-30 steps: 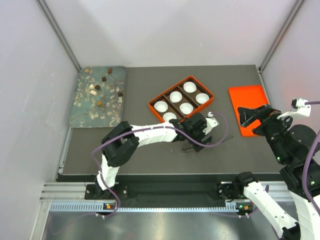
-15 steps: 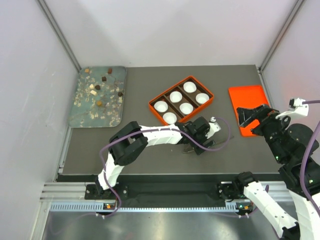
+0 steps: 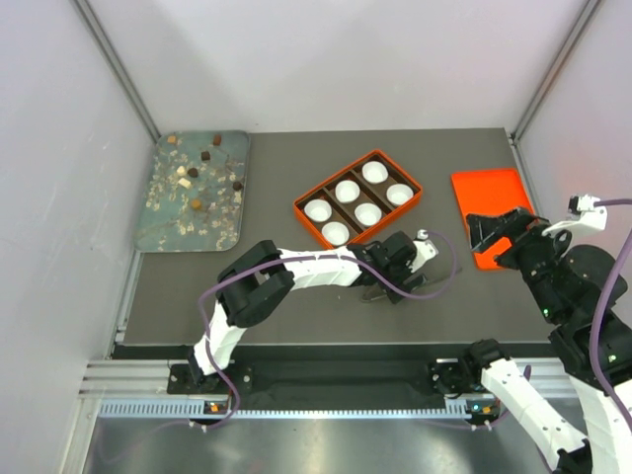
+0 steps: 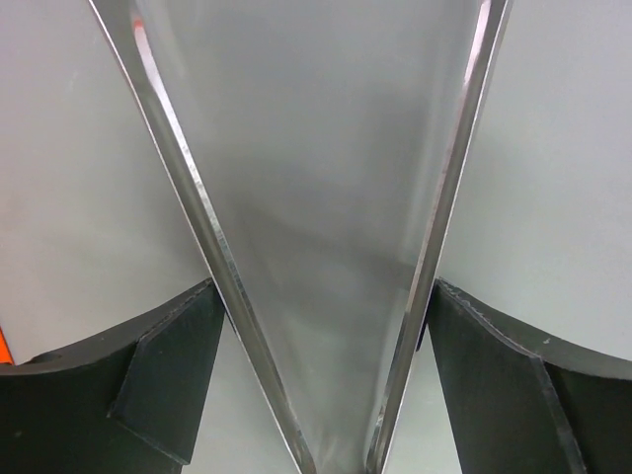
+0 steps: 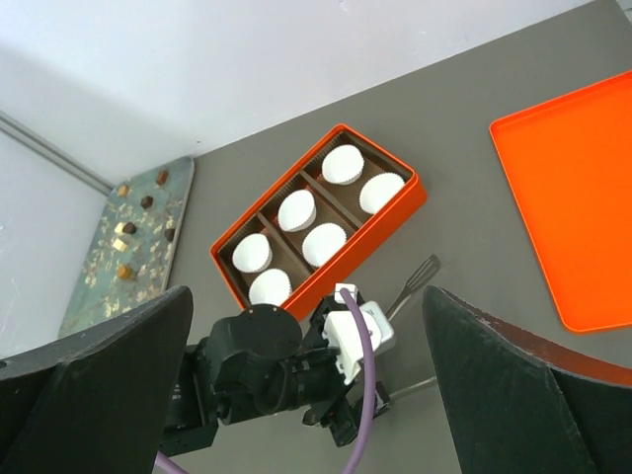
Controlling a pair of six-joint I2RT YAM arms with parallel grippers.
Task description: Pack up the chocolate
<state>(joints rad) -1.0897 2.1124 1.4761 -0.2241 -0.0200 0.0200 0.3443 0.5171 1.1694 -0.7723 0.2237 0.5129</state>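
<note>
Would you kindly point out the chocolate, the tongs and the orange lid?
chocolate (image 3: pixel 196 204): top view, one tan piece.
tongs (image 5: pixel 425 269): right wrist view, flat tip.
orange lid (image 3: pixel 484 193): top view, bare far part.

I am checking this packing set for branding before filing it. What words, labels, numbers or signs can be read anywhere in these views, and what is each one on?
None: no view shows any readable text.
The orange box, white paper cups, orange lid, speckled tray, chocolate and metal tongs show no lettering, number or sign.
</note>
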